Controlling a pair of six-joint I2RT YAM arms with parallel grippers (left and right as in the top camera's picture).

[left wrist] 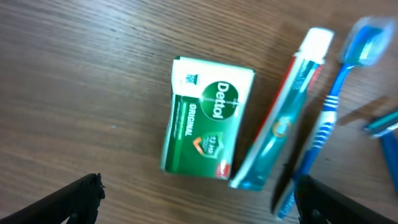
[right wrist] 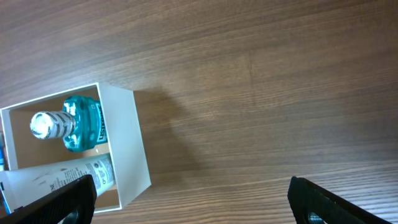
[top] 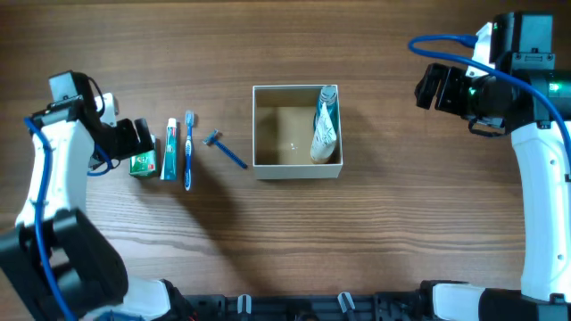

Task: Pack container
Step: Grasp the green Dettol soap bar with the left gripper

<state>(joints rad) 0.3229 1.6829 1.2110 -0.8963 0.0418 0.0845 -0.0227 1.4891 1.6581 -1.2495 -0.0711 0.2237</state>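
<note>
The wooden table [top: 401, 232] carries everything. The container [top: 255, 125] sits near its middle, a square, shallow cardboard box with thin white walls and a tan floor. It looks light and likely to slide at a nudge. The walls would probably flex or dent under a hard pinch. If it has to be moved, a gentle grip over one wall at the rim seems safest, but it is better left in place and loaded from above.

Inside, along the container's right-hand wall in the overhead view, a white tube [right wrist: 62, 177] lies slanted beside a teal bottle [right wrist: 78, 123] with a pale cap. The rest of the floor is bare.

The right end effector [right wrist: 196, 202] hangs well to the right of the container, fingers spread wide and holding nothing. The left end effector [left wrist: 202, 199] hovers above the loose toiletries, also wide and empty.

These lie in a row left of the container: a green Dettol soap box [left wrist: 208, 127], a toothpaste tube [left wrist: 283, 118], a blue toothbrush [left wrist: 326, 112], and a blue razor [top: 225, 150] nearest the container.
</note>
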